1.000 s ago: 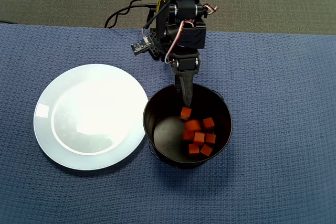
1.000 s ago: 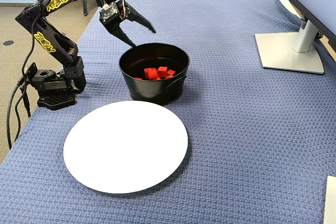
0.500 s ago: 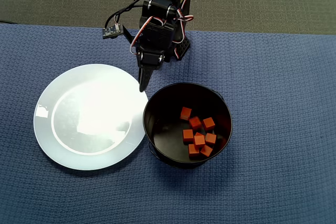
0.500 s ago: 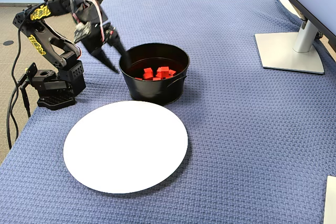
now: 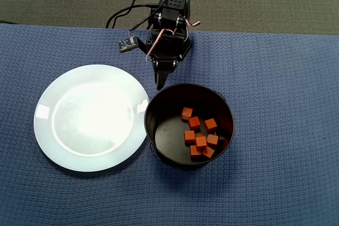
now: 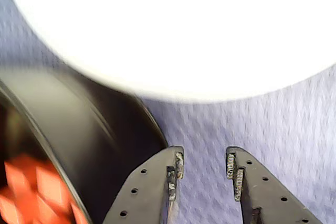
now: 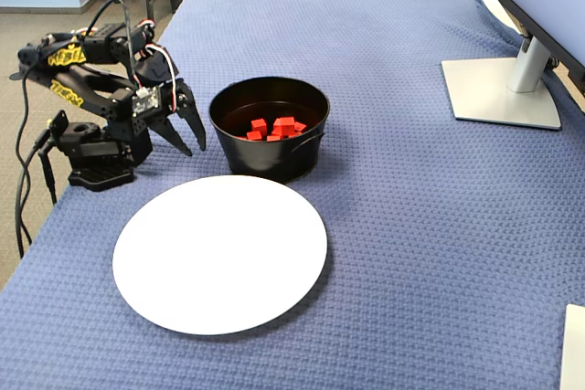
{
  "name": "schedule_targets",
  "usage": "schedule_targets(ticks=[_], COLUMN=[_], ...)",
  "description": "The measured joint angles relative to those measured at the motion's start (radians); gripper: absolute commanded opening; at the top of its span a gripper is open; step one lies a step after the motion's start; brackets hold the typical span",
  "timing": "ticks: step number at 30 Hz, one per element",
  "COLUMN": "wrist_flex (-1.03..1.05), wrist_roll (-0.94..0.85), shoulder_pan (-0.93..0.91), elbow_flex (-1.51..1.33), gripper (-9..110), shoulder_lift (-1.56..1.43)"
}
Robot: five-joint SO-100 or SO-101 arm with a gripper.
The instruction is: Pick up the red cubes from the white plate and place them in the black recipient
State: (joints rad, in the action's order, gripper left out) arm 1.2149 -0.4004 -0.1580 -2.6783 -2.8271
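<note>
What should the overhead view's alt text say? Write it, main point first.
Red cubes lie in the black pot, and the white plate beside it is bare. The empty gripper hangs over blue cloth just outside the pot's rim.

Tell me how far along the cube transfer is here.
Looks finished. The plate is bare, and the red cubes lie in the pot; eight are countable from overhead, others may hide. The pincer is open and empty, outside the pot near the arm's base. Nothing visibly left.
</note>
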Motion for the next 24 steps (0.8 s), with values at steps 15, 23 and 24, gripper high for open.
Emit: schedule_targets(ticks=[15, 23, 24], wrist_flex=[-0.006, -0.086, -0.103], wrist_roll=[0.064, 0.212, 0.224], shoulder_pan=[0.08, 0.026, 0.02], elbow_flex=[-0.193, -0.199, -0.199], gripper=[0, 0, 0], shoulder_lift=[-0.202, -0.101, -0.08])
